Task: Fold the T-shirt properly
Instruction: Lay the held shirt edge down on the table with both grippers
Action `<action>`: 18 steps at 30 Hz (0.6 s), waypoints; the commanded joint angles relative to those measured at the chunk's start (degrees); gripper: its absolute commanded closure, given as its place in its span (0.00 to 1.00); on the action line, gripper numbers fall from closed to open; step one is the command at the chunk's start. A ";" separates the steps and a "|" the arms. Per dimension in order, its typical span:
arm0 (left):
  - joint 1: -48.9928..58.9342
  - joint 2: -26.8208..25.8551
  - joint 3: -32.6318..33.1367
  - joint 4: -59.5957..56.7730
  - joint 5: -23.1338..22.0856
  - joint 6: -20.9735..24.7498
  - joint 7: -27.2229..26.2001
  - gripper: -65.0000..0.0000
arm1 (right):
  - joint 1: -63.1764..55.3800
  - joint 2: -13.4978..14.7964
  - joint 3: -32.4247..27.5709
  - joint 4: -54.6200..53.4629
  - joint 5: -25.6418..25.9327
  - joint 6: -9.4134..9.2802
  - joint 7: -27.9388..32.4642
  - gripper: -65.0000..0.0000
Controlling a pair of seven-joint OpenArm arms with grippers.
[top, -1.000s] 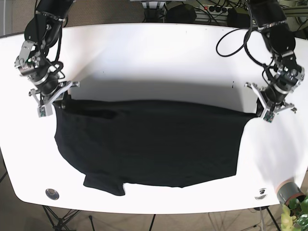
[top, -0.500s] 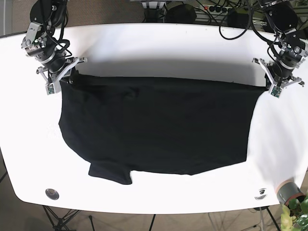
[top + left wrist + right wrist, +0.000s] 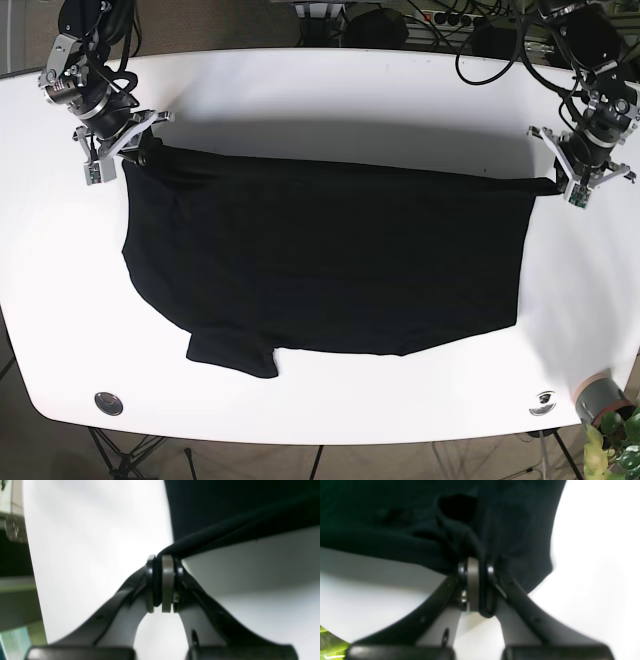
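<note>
Left wrist view: left gripper (image 3: 162,585) pinched a taut corner of the black cotton T-shirt (image 3: 225,512) above the white oval table (image 3: 95,542).

Right wrist view: right gripper (image 3: 476,587) was clamped on bunched fabric.

Base view: T-shirt lay spread across the table's middle, far edge stretched between both grippers. Risk, judged: uneven pulling could slip a corner free, or the bunched corner could fold crooked.

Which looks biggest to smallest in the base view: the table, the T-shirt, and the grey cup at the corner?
1. table
2. T-shirt
3. cup, cut off by the frame edge but clearly smallest
</note>
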 commanded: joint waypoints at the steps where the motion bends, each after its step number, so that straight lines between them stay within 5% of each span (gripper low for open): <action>1: -2.91 -1.36 1.83 -1.86 0.30 0.62 -0.65 1.00 | 0.14 0.68 0.51 0.78 0.08 -0.07 0.84 0.97; 18: -16.09 -4.97 7.45 -18.04 0.39 0.62 -1.00 1.00 | 6.56 1.30 0.24 -5.64 -0.01 -0.25 -0.22 0.97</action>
